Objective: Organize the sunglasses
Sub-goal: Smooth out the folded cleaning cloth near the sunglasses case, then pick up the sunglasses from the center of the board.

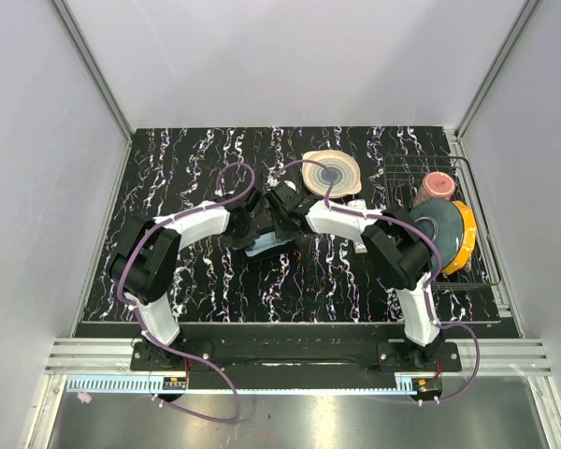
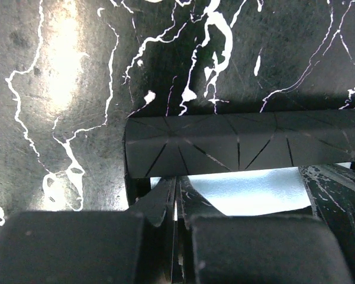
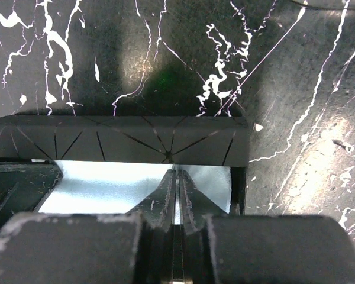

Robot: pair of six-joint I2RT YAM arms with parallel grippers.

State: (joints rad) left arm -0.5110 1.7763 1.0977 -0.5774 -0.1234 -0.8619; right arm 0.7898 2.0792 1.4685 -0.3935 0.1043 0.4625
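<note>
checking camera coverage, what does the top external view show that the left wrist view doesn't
Only top external: the left arm, the right arm, a swirl-patterned plate, a wire rack of dishes. Only left wrist: the left pincer closed, fold lines on the black case. Both: the case's pale blue lining, the marbled table.

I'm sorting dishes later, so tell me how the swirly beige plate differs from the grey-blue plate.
The swirly beige plate lies flat on the table; the grey-blue plate stands on edge in the wire rack. The swirly beige plate has tan and pink rings around a dark centre; the grey-blue plate is cooler and darker. Both are round.
</note>
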